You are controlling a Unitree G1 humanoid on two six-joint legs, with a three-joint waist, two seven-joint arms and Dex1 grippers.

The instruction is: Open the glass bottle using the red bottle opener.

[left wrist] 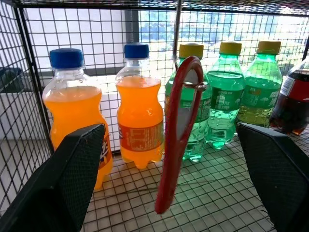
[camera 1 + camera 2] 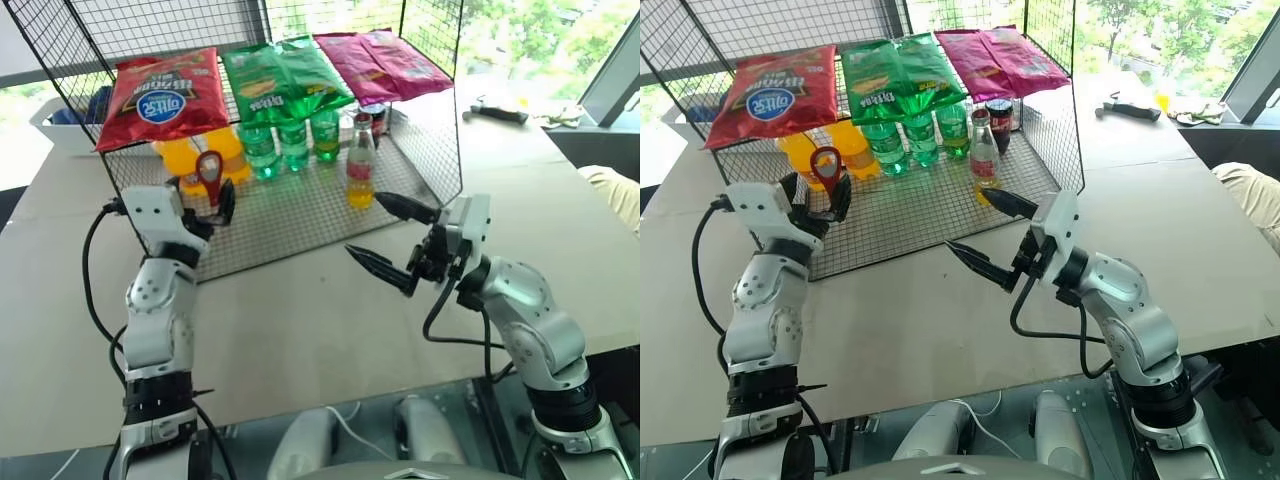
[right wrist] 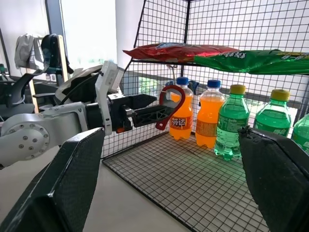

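The red bottle opener [image 1: 176, 140] hangs from a hook under the wire rack's upper shelf, in front of the orange bottles. My left gripper [image 2: 205, 205] is open, one finger on each side of the opener and neither touching it; the right wrist view shows this gripper [image 3: 149, 111] beside the opener [image 3: 171, 104]. The glass bottle [image 2: 360, 165] stands upright on the rack's lower grid, right of the green bottles. My right gripper [image 2: 365, 225] is open and empty, hovering over the rack's front edge just in front of the glass bottle and pointing left.
Chip bags, red [image 2: 160, 95], green [image 2: 285, 75] and magenta [image 2: 385, 62], lie on the upper shelf. Below stand two orange bottles [image 1: 140, 116], three green bottles [image 2: 293, 140] and a dark cola bottle [image 2: 998, 122]. Wire side walls [image 2: 440, 150] enclose the rack. Tools [image 2: 500, 112] lie far right.
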